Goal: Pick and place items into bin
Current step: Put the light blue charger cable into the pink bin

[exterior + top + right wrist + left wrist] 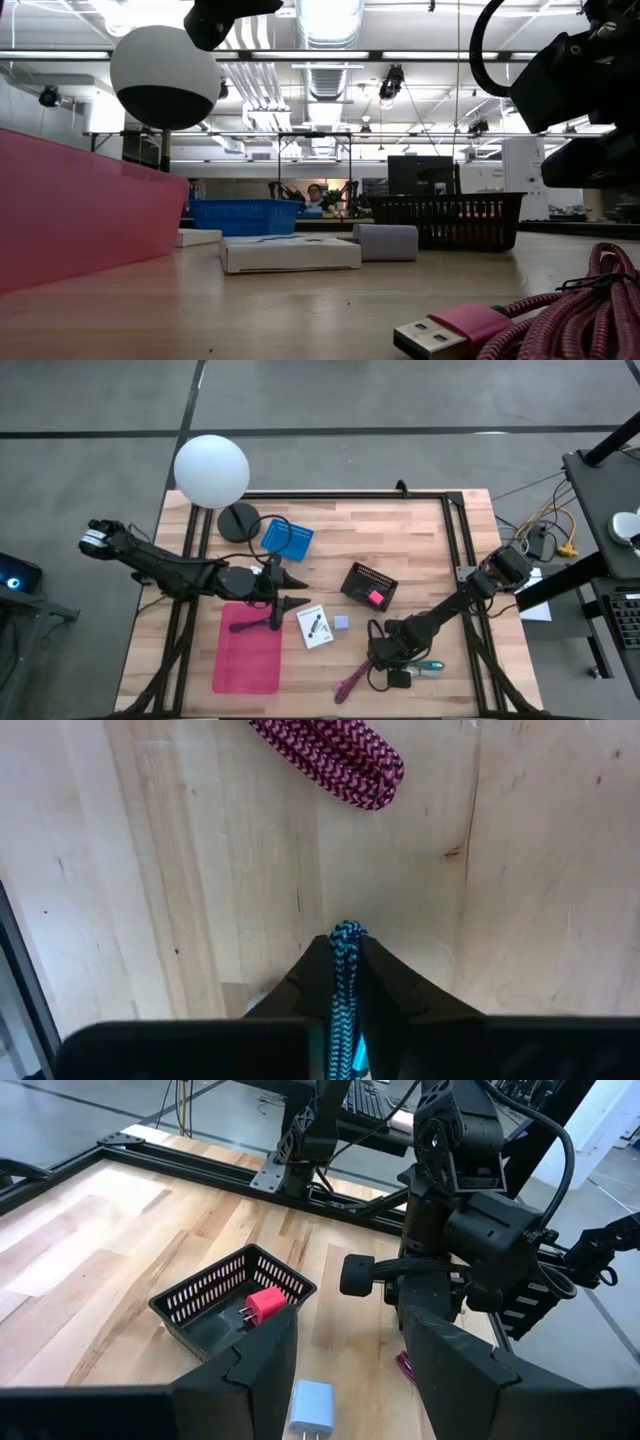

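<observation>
A pale wooden table (pixel 400 540) framed in black rail stands on a grey floor, in a hall with bright ceiling strips, exposed ducts and a seated person far behind. A white globe lamp (pixel 211 470) sits at the far left corner beside a blue basket (pixel 287 538). The left gripper (pixel 290 588), arm stretched high from the left, hovers with its jaws apart just right of the far end of a pink bin (pixel 248 650). The right gripper (pixel 346 945), arm angled in from the right, points down at the near edge, jaws clamped on a teal braided cable (pixel 345 1000). A magenta braided cable (pixel 352 680) lies near it. A black basket (pixel 368 586) holds a pink cube (pixel 264 1304); a pale-blue cube (pixel 342 623) and white card (pixel 315 627) lie mid-table. No writing is legible.
</observation>
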